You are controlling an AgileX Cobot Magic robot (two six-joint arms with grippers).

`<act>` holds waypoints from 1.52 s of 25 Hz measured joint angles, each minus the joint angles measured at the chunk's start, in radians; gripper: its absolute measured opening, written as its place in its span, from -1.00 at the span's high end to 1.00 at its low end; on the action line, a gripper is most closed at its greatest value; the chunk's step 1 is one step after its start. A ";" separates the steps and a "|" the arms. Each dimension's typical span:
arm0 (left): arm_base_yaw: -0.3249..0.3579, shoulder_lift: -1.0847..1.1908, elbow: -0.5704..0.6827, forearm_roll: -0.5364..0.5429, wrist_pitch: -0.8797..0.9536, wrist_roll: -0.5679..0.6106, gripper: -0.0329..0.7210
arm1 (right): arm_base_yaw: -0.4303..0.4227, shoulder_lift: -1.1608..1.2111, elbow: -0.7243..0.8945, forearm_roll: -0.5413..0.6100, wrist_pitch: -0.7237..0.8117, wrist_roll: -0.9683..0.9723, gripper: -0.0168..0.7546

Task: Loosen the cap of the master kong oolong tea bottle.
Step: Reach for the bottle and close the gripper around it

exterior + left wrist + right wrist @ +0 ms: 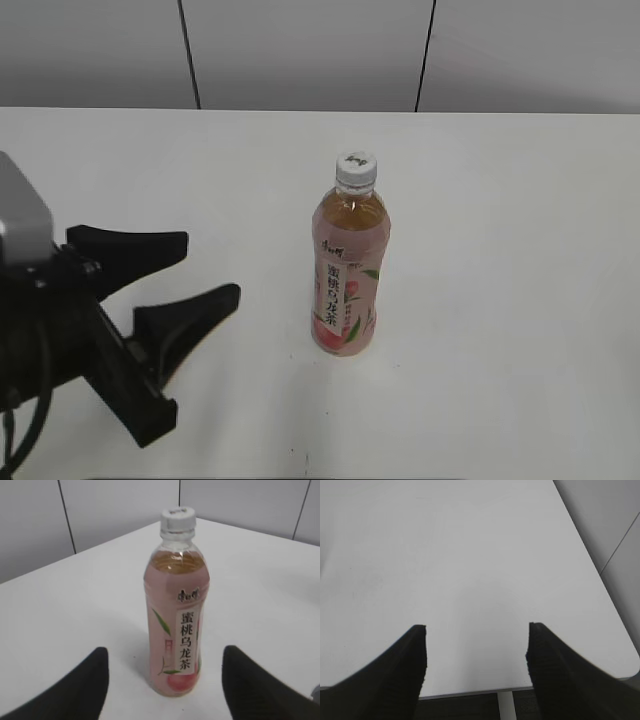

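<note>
Exterior view, item one: master kong oolong tea bottle (348, 275), standing upright near the middle of the white table (520, 300), long axis vertical, pink label with black characters facing the camera. Amber tea fills it to the shoulder.

Item two: cap (356, 167), white, ribbed, seated on the neck; a small dark logo shows on top. Whether it is tight or already slack cannot be told.

Item three: left gripper (185, 275), black, well above the table toward the near left corner, fingers apart and empty, tips aimed at the bottle's lower half. A clear gap of bare table separates it from the bottle. In the left wrist view the bottle (176, 615) stands centred between the two fingers and beyond their tips, so the approach line is straight ahead. Judged the nearer arm, likely to steady the body.

Item four: right gripper (476, 655), seen only in the right wrist view, fingers apart, nothing between them, facing bare table near the table's edge. Absent from the exterior view; its distance from the bottle cannot be read.

Obscured: the left arm is cut off by the frame's left edge; the bottle's far side is unseen.
</note>
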 joint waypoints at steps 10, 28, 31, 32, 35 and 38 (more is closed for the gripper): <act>-0.007 0.468 -0.006 0.050 -0.488 0.000 -0.58 | 0.000 0.000 0.000 0.000 0.000 0.000 -0.29; -0.007 0.671 -0.188 0.048 -0.515 0.000 -0.59 | 0.000 0.000 0.000 0.000 0.000 0.000 -0.29; -0.007 0.671 -0.213 0.021 -0.515 0.000 -0.59 | 0.000 0.000 0.000 0.000 0.000 0.000 -0.29; -0.007 0.671 -0.221 0.014 -0.515 0.000 -0.59 | 0.000 0.000 0.000 0.000 0.000 0.000 -0.29; -0.007 0.684 -0.250 0.009 -0.519 0.000 -0.59 | 0.000 0.000 0.000 0.000 0.000 0.000 -0.29; -0.007 0.702 -0.276 0.019 -0.519 0.000 -0.59 | 0.000 0.000 0.000 0.000 0.000 0.000 -0.29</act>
